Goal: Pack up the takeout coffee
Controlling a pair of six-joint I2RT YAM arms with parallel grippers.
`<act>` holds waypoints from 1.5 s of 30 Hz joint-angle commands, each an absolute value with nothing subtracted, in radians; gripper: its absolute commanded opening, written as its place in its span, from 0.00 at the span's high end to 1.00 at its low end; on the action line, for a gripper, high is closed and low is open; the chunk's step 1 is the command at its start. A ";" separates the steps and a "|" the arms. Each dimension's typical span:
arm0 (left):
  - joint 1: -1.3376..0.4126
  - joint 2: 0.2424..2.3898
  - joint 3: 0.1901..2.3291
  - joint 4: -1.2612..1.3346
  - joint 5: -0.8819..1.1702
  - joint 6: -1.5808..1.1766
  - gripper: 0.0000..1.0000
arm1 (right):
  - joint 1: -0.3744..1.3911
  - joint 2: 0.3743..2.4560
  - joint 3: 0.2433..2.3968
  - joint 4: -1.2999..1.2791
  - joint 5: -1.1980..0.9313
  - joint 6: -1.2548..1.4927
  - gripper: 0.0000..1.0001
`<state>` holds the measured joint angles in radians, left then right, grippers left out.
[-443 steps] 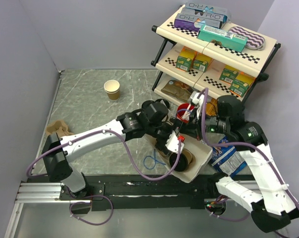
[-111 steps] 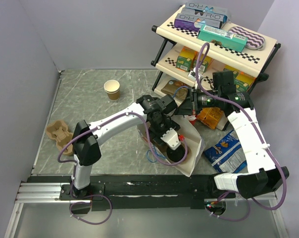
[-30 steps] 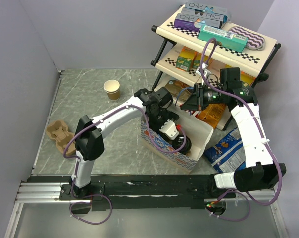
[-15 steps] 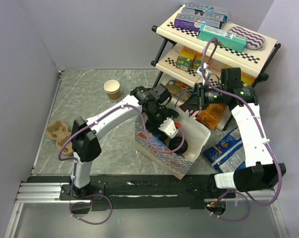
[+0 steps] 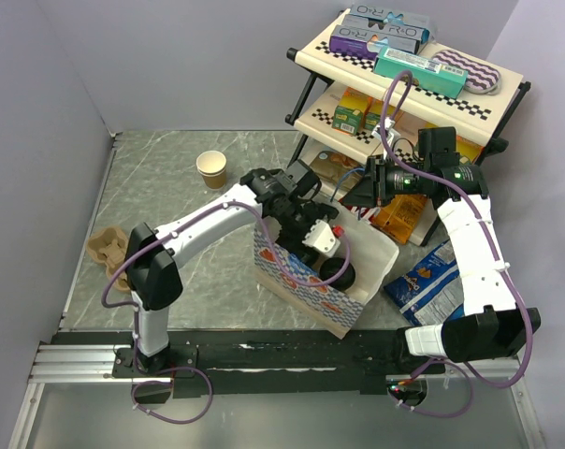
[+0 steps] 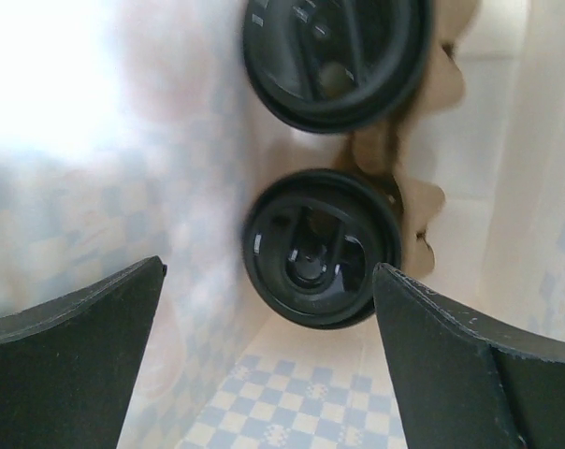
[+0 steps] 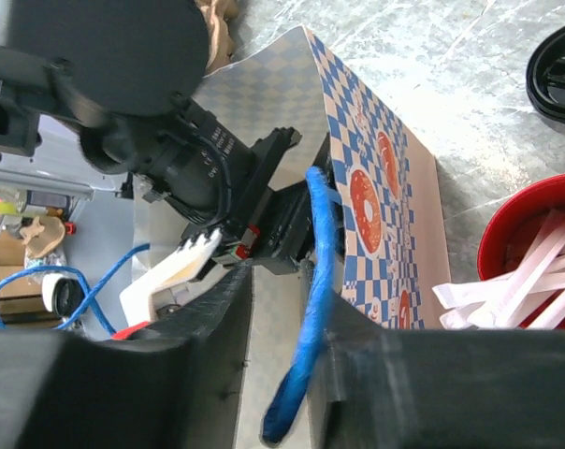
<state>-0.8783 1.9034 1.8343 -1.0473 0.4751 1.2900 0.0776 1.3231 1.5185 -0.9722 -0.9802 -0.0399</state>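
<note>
The two small paper cups with round black plastic lids sat side by side in a brown moulded-pulp carrier. The carrier rested at the bottom of the white paper bag printed with blue checks and doughnuts. In the left wrist view one cup lay at 12 o'clock of the other.

I judged the cups light but easily crushed, with press-on lids liable to pop and spill if tipped. Packed like this, they were best lifted by the bag's blue handle loop and kept upright, not taken by the cups themselves.

The left gripper hung over them inside the bag, jaws spread wide and holding nothing. The right gripper, at 1 o'clock of the bag, had the loop running between its jaws. Whether it pinched the loop or let it lie loose I could not tell.

In the earliest picture the bag was slumped low with its mouth toward 5 o'clock; now it stood upright. The right arm had moved from beside the blue snack packet toward the black-framed cream shelf rack.
</note>
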 commanded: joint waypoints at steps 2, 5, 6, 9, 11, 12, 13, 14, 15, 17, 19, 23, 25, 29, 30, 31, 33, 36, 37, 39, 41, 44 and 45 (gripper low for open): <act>-0.873 1.792 1.801 -0.885 0.563 1.128 0.01 | 0.069 1.269 1.577 -0.963 -1.015 -0.077 0.56; -0.871 1.734 1.737 -0.776 0.554 1.060 0.01 | 0.067 1.247 1.559 -0.942 -1.016 -0.078 0.52; -0.873 1.714 1.727 -0.756 0.549 1.031 0.01 | 0.069 1.244 1.555 -0.937 -1.012 -0.077 0.52; -0.871 1.710 1.739 -0.735 0.532 0.965 0.01 | 0.068 1.250 1.539 -0.945 -0.994 -0.089 0.52; -0.862 1.715 1.767 -0.723 0.522 0.913 0.01 | 0.066 1.247 1.525 -0.951 -0.979 -0.118 0.52; -0.859 1.715 1.775 -0.710 0.508 0.844 0.01 | 0.066 1.247 1.519 -0.951 -0.967 -0.130 0.52; -0.853 1.712 1.781 -0.700 0.508 0.810 0.01 | 0.067 1.244 1.514 -0.953 -0.959 -0.159 0.52; -0.836 1.709 1.789 -0.683 0.509 0.777 0.01 | 0.067 1.243 1.505 -0.959 -0.953 -0.173 0.52; -0.830 1.695 1.787 -0.652 0.509 0.720 0.01 | 0.069 1.243 1.499 -0.962 -0.940 -0.185 0.52; -0.822 1.677 1.773 -0.620 0.483 0.675 0.01 | 0.069 1.244 1.485 -0.976 -0.931 -0.221 0.52; -0.819 1.643 1.755 -0.554 0.433 0.606 0.01 | 0.067 1.244 1.467 -0.985 -0.924 -0.254 0.52; -0.795 1.595 1.721 -0.448 0.353 0.488 0.01 | 0.069 1.250 1.450 -1.003 -0.931 -0.285 0.53; -0.778 1.592 1.739 -0.428 0.339 0.460 0.01 | 0.077 1.250 1.445 -1.017 -0.933 -0.299 0.53; -0.752 1.611 1.792 -0.475 0.321 0.381 0.01 | 0.098 1.250 1.454 -1.049 -0.916 -0.334 0.57; -0.746 1.606 1.793 -0.483 0.325 0.367 0.01 | 0.104 1.249 1.456 -1.061 -0.914 -0.340 0.58; -0.733 1.600 1.805 -0.512 0.337 0.359 0.01 | 0.107 1.244 1.459 -1.066 -0.911 -0.345 0.58; -0.727 1.577 1.845 -0.587 0.423 0.380 0.01 | 0.117 1.244 1.465 -1.077 -0.897 -0.356 0.58; -0.726 1.540 1.939 -0.812 0.541 0.512 0.01 | 0.118 1.239 1.467 -1.092 -0.881 -0.360 0.59; -0.724 1.533 2.001 -0.890 0.564 0.553 0.01 | 0.118 1.238 1.466 -1.100 -0.877 -0.364 0.59; -0.726 1.525 2.064 -1.096 0.612 0.658 0.01 | 0.118 1.241 1.470 -1.118 -0.876 -0.373 0.59; -0.726 1.534 2.143 -1.316 0.650 0.797 0.01 | 0.118 1.241 1.470 -1.118 -0.873 -0.371 0.60; -0.744 1.523 2.116 -1.373 0.724 0.871 0.01 | 0.121 1.235 1.457 -1.094 -0.868 -0.359 0.63; -0.759 1.514 2.091 -1.371 0.729 0.903 0.01 | 0.126 1.232 1.454 -1.089 -0.867 -0.357 0.64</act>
